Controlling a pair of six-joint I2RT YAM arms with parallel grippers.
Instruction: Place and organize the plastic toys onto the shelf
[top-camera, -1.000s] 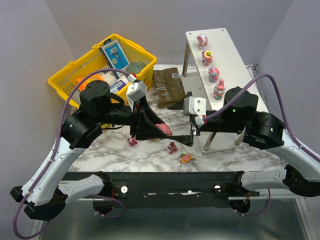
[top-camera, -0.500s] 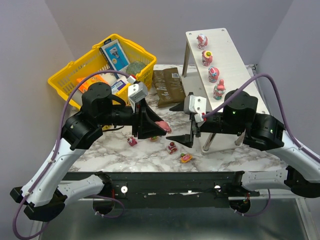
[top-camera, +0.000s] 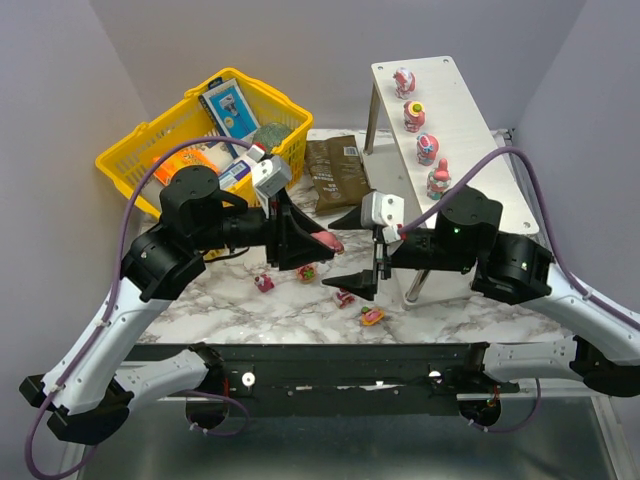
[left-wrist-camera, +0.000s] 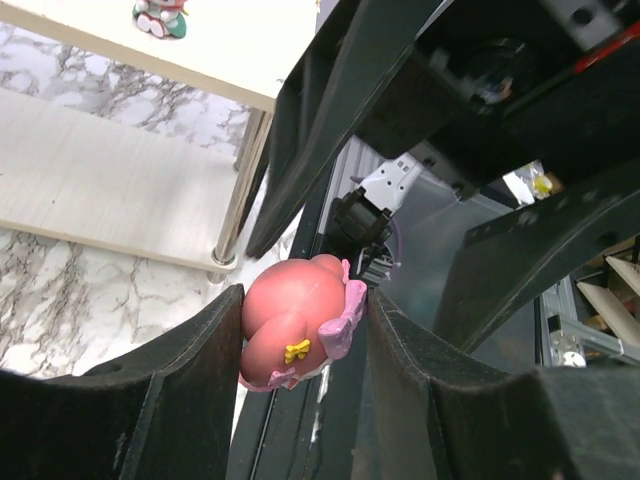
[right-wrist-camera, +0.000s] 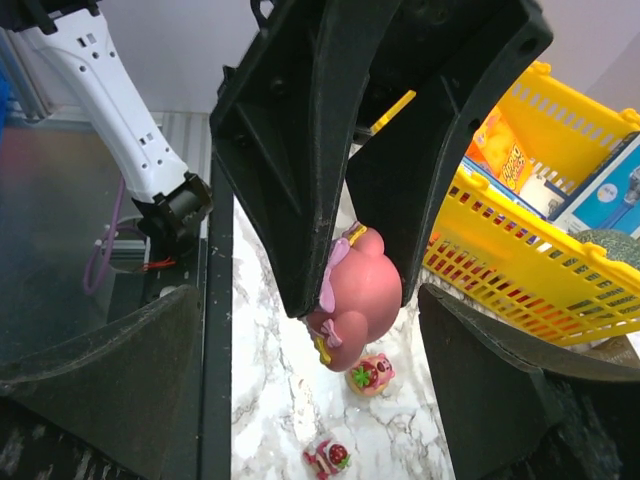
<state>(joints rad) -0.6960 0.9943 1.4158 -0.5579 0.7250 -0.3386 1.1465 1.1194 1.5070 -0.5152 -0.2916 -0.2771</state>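
Note:
A round pink toy (left-wrist-camera: 300, 318) with a purple bow is pinched between the fingers of my left gripper (top-camera: 322, 241), which is shut on it above the table's middle. My right gripper (top-camera: 352, 251) faces it, open, one finger on each side of the toy and neither touching it. In the right wrist view the pink toy (right-wrist-camera: 358, 283) hangs above two small toys (right-wrist-camera: 370, 372) on the marble. Several loose toys (top-camera: 343, 297) lie on the table below. The shelf (top-camera: 470, 110) stands at the back right with several toys (top-camera: 427, 149) in a row on its top board.
A yellow basket (top-camera: 130, 150) of groceries sits at the back left. A brown packet (top-camera: 335, 172) lies between the basket and the shelf. The shelf's lower board (left-wrist-camera: 100, 190) and a metal leg (left-wrist-camera: 238, 205) show in the left wrist view.
My right gripper has moved barely left towards the left one and opened slightly wider, and its fingers still flank the pink toy. The left gripper has shifted a little back with the toy.

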